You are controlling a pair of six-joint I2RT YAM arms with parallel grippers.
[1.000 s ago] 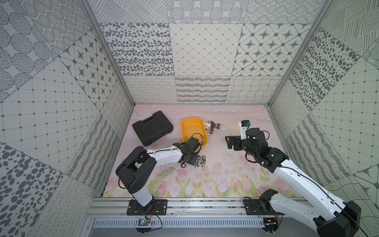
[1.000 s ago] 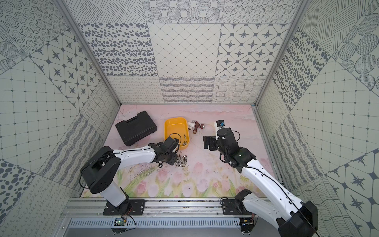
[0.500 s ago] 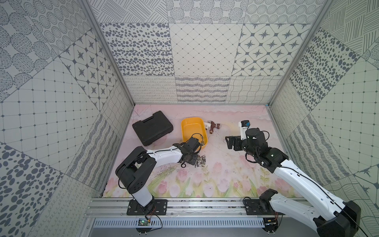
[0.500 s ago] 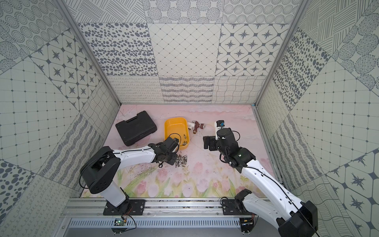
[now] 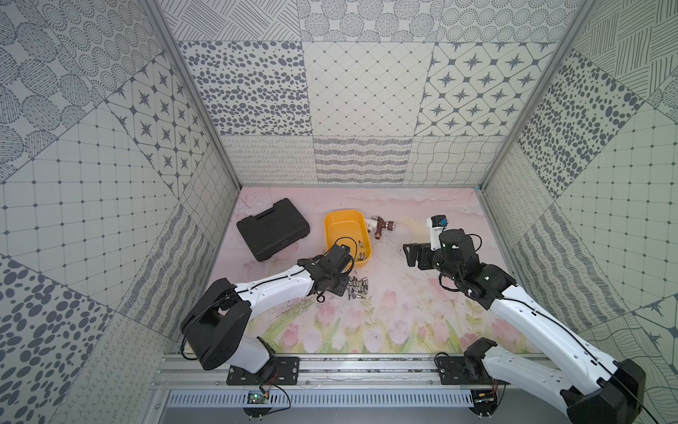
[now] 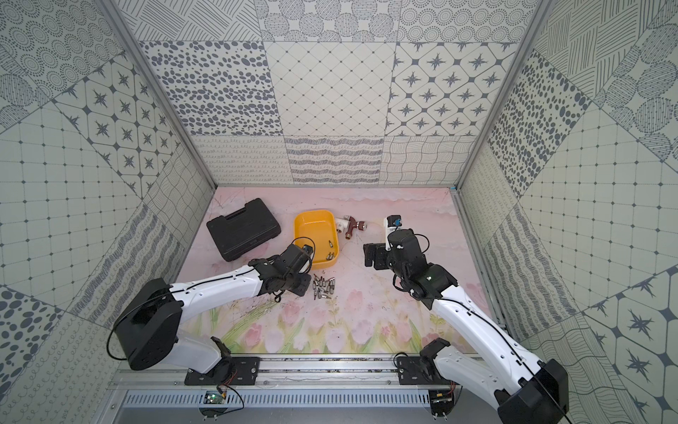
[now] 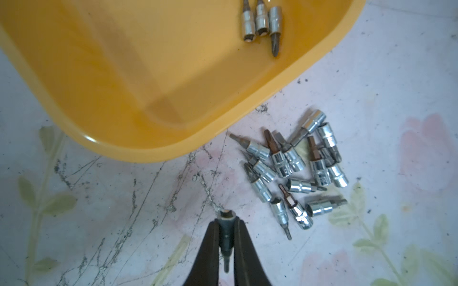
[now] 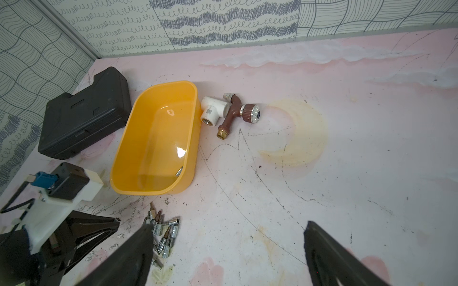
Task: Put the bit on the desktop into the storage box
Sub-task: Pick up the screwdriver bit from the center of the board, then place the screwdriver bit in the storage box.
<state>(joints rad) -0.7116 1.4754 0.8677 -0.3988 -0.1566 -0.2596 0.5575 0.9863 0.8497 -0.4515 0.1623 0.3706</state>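
Bit (image 7: 226,235) pinched tight between my left fingers (image 7: 210,247): short, stubby steel, dark in shadow, hollow socket end poking past the tips, thin driver tip pointing back toward my wrist. It sits over the scuffed counter (image 7: 124,210), near a rounded corner of the yellow storage box (image 7: 99,86), beside a heap of shiny loose bits (image 7: 292,168). Three more bits (image 7: 261,22) lie inside the box. My right fingers (image 8: 128,260) are spread wide, holding nothing.
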